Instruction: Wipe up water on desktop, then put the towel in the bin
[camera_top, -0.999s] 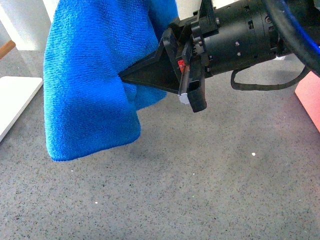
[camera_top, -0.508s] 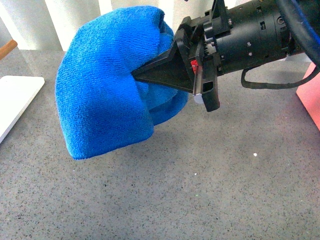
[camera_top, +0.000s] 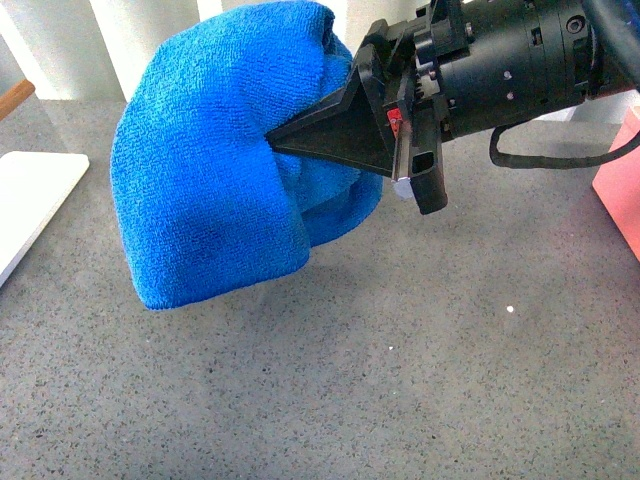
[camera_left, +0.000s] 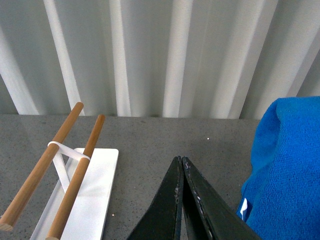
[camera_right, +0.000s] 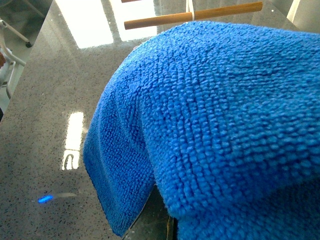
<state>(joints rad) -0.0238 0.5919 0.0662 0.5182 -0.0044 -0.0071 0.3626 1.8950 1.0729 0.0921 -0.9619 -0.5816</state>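
you are holding the towel (camera_top: 215, 170) in your right gripper (camera_top: 285, 142), whose black wedge-shaped fingers are clamping into a fold of the cloth, so that the bulk is hanging as a rounded bundle over the desktop (camera_top: 400, 380). its lower hem is sitting very near the stone; whether it is brushing the surface or hanging just clear is hard to say from the front view, since only a soft shadow is showing beneath it.

as for progress, no puddle or wet streak is showing on the part of the desktop in view, so the wiping is looking either finished or not needed here, though thin water on a glossy speckled surface would be easy to miss. the bin is not showing in any view, so the drop-off is the step remaining for you.

the towel is looking thick and fluffy, bright blue, with ribbed rows of small loops, and it is draping softly and folding over itself. the desktop is looking hard, dark grey, finely speckled and slightly reflective.

your left gripper (camera_left: 179, 161) is moving with its jaws pressed together on nothing, near a flat white board (camera_left: 95, 200) carrying two round wooden rods (camera_left: 75, 185). a pink object (camera_top: 620, 190) is peeking in at the right edge.
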